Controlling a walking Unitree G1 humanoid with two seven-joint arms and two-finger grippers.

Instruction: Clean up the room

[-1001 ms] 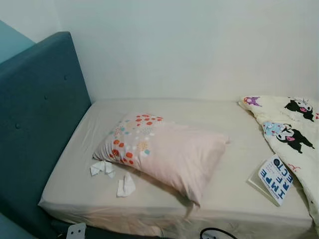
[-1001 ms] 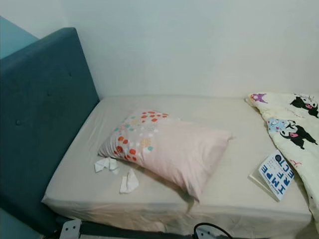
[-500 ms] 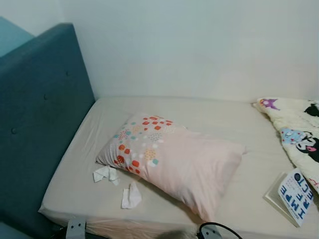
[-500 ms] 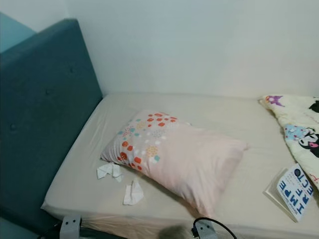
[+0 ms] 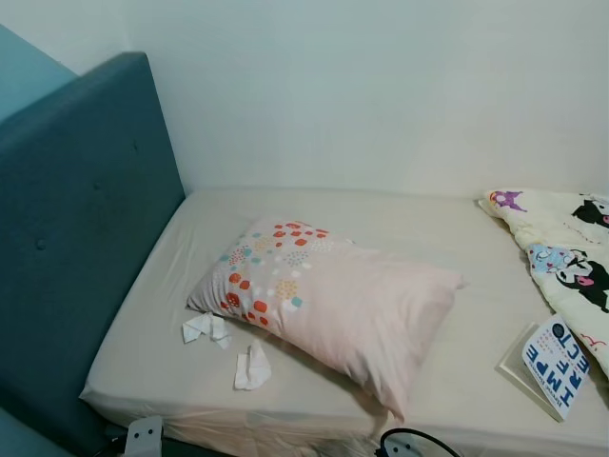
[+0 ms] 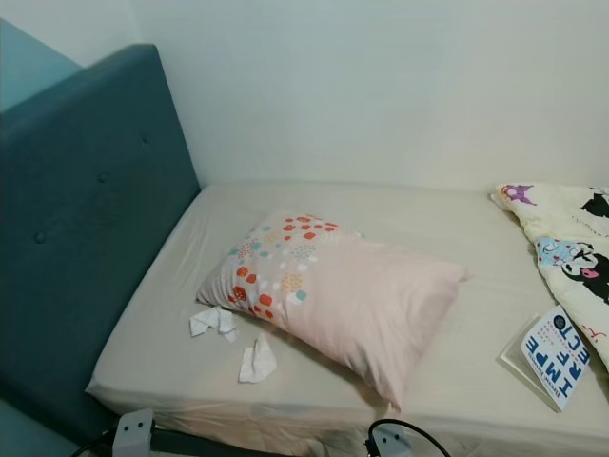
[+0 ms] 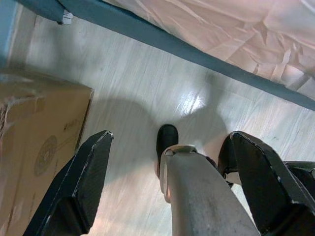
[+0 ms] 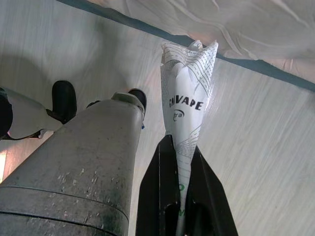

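Two crumpled white tissues [image 5: 206, 328] [image 5: 252, 367] lie on the beige bed [image 5: 428, 228], just in front of a pink pillow [image 5: 333, 300] with coloured dots. A blue-and-white booklet [image 5: 557, 367] rests near the bed's front right edge, beside a cream cartoon-print blanket [image 5: 566, 257]. My left gripper [image 7: 171, 135] hangs open over the floor with nothing between its fingers. Low beside my leg, my right gripper [image 8: 179, 147] is shut on a crumpled white printed paper wrapper [image 8: 189, 73], close to the bed's base.
A tall teal headboard [image 5: 76, 238] bounds the bed on the left, and a white wall runs behind it. A cardboard box [image 7: 34, 147] stands on the pale wood floor [image 7: 147, 73] near my left foot [image 7: 166, 140]. The bed's teal base rail [image 8: 256, 69] runs ahead.
The head camera swayed, shifting the whole picture right and then partly back. Pillow, tissues, booklet and blanket keep their places on the bed.
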